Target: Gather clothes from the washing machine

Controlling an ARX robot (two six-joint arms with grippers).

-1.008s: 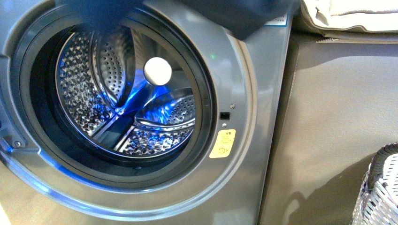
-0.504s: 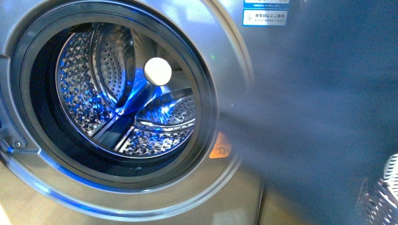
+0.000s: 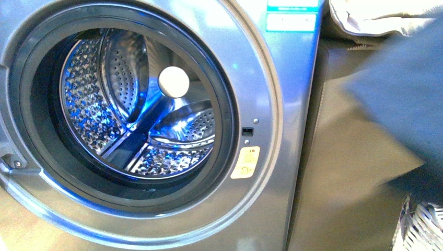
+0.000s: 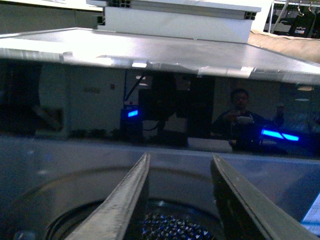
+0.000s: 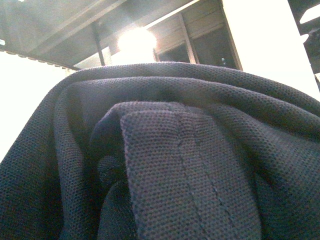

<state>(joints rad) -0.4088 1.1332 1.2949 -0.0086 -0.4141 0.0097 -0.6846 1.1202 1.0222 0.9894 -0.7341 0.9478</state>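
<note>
The grey washing machine (image 3: 282,104) fills the left of the front view, its porthole open and the perforated steel drum (image 3: 104,104) lit blue, with no fabric showing inside. Dark navy clothes (image 3: 407,94) hang blurred at the far right of that view, above the woven basket (image 3: 423,225). In the right wrist view the clothes (image 5: 190,170) fill the picture and hide my right gripper, which is shut on them. My left gripper (image 4: 180,165) is open, empty, just above the porthole rim, facing the washer's glossy black top panel (image 4: 100,110).
A beige cushion (image 3: 376,18) lies on top of the brown cabinet (image 3: 355,157) to the right of the washer. A pale yellow warning sticker (image 3: 246,162) sits beside the porthole. The panel reflects a person (image 4: 240,112).
The navy clothes swept from the top of the front view across to the right, and now hang over the basket. The washer's front and sticker show again.
</note>
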